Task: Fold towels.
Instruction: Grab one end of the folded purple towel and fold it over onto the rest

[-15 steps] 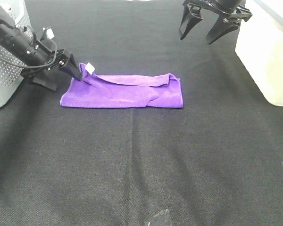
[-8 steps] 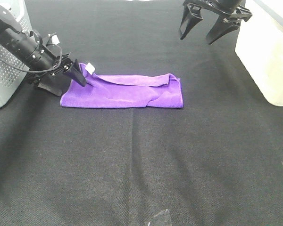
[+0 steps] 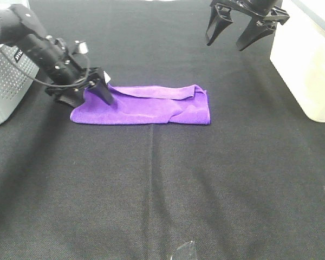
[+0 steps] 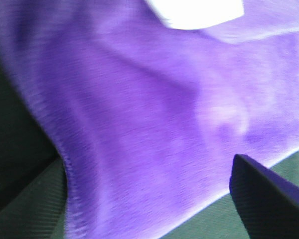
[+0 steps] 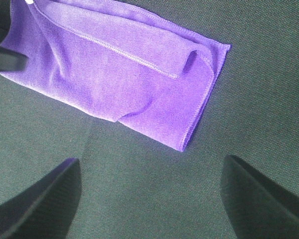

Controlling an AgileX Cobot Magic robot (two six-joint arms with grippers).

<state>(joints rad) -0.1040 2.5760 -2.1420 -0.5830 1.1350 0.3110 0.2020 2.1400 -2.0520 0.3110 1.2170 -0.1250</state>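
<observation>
Where the high camera looks down on the black desk point(image 3: 151, 189), the purple towel point(image 3: 151, 105) lies folded into a long strip left of centre, its top layer rumpled. The left gripper point(image 3: 89, 97) sits low at the strip's left end with its fingers apart, one over the cloth and the other half lost against the dark desk. At upper right the right gripper point(image 3: 225, 44) hangs clear, fingers wide and holding nothing. A white box point(image 3: 309, 65) is cut off at the right edge.

Left wrist: blurred towel point(image 4: 139, 124) fills nearly everything. A white tag point(image 4: 199, 10) is cropped, and both fingers show.

Right wrist: the towel point(image 5: 124, 74) lies beyond the spread fingers point(image 5: 40, 199), one end cut off.
</observation>
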